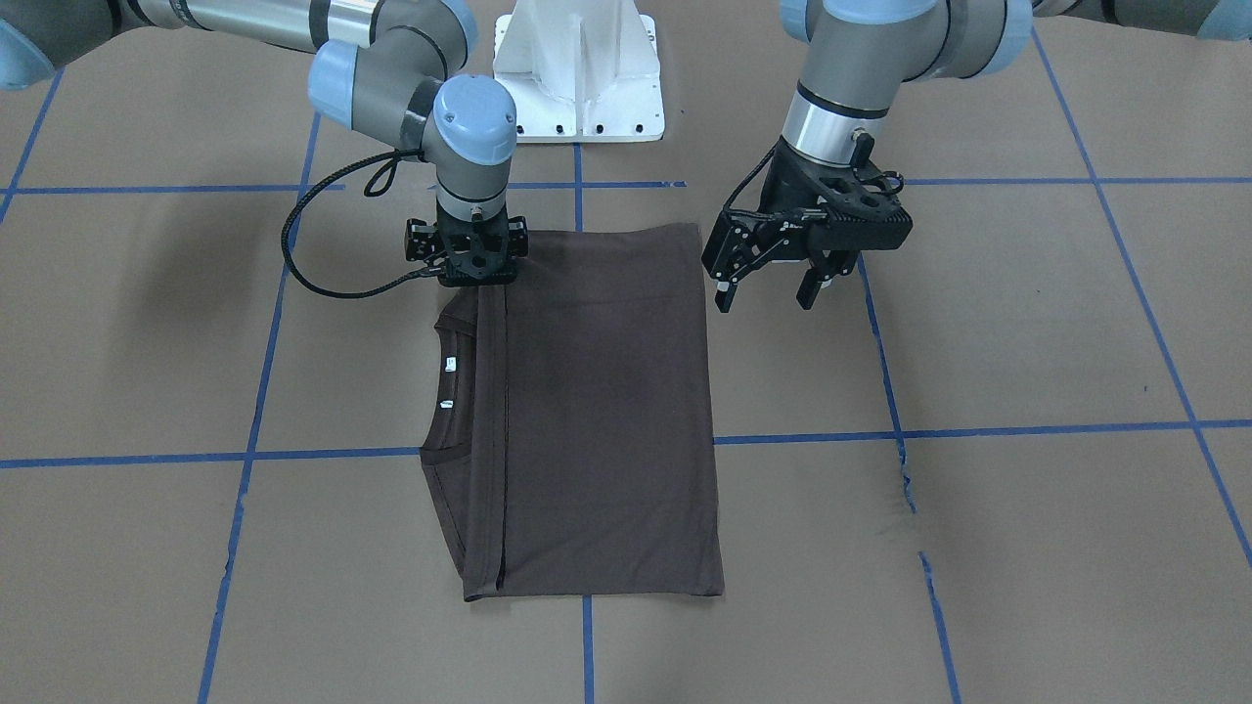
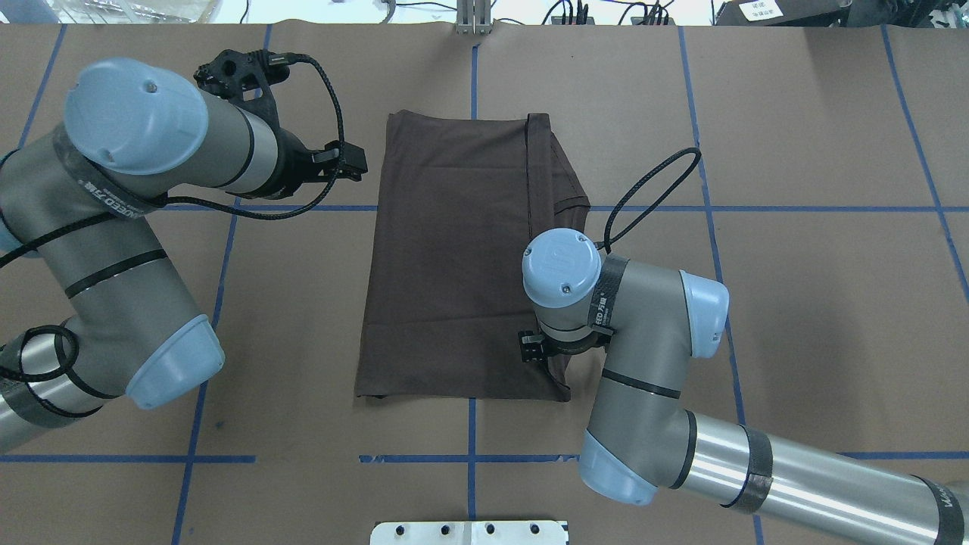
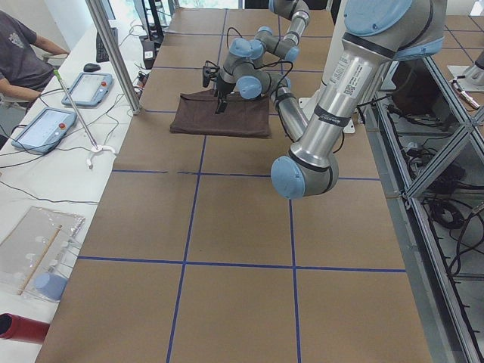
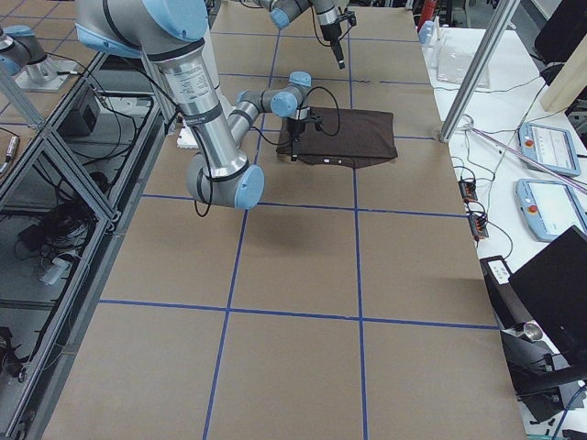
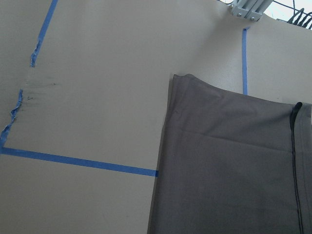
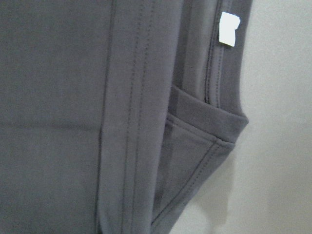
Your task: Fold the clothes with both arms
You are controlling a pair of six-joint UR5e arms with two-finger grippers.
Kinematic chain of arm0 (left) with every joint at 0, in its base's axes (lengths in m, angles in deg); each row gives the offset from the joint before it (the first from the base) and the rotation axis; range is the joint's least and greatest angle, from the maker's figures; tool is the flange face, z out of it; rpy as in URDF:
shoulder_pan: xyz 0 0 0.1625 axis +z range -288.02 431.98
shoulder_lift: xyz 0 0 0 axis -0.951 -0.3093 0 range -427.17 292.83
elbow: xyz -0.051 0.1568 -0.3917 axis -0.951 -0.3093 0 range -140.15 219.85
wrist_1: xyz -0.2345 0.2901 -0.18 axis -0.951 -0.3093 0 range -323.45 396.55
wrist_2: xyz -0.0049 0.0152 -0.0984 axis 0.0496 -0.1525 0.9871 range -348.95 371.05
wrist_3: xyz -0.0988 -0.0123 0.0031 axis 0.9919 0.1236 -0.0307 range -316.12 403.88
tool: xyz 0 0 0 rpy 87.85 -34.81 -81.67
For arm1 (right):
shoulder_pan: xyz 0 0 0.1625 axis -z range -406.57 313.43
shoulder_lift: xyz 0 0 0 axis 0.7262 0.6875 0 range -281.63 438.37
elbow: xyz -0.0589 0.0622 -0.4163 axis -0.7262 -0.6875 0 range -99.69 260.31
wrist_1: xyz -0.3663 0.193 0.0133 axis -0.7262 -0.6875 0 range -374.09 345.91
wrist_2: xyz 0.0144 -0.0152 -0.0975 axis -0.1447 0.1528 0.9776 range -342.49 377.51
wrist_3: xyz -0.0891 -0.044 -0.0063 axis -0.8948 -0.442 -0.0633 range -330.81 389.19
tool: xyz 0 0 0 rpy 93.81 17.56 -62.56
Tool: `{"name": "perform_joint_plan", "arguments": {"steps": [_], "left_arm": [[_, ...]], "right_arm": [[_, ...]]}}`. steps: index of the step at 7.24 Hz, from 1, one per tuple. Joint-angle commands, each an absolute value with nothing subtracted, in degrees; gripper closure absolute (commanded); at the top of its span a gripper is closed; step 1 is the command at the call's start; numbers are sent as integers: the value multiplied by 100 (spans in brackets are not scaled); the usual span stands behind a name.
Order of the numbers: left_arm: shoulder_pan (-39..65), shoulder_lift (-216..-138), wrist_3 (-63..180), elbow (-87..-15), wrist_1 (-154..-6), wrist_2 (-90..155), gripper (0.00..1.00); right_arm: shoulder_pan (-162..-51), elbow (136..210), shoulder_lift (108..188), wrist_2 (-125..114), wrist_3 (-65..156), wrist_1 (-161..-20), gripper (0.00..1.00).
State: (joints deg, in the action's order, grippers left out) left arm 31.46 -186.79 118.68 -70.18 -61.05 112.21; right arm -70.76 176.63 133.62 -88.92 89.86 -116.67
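1. The T-shirt point(image 1: 606, 411) lies flat in the middle of the surface point(image 1: 978, 548), already doubled into a long rectangle. Its hem point(image 1: 504, 440) runs lengthwise just beside the collar point(image 1: 442, 401), and the neck label point(image 1: 450, 365) is left showing.
2. The right gripper point(image 1: 472, 277) points straight down onto the hem's end nearest the robot's base. Its fingers are hidden under the wrist (its own camera shows only cloth), so I cannot tell whether they are apart or pinching fabric.
3. The left gripper point(image 1: 768, 288) hangs above the surface just beside the shirt's other base-side corner. Its fingers point(image 1: 725, 288) are spread apart and hold nothing.
4. My reading is that one fold is laid and the next is being set up.
5. The next move probably calls for the left gripper to drop onto its corner and pinch every layer. Both arms would then lift together and carry that end across evenly, so the stacked layers don't slide apart.
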Motion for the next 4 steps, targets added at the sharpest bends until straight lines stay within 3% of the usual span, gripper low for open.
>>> {"name": "perform_joint_plan", "arguments": {"steps": [1,4], "left_arm": [[3147,-18679,11868,-7019,-6101,11222,0],[3138,-18644,11868,-7019,-6119,11222,0]], "right_arm": [[-7083,17672,13313,-8892,8984,-11666,0],[-7056,17664,13277,-8910,8993,-11630,0]]}}
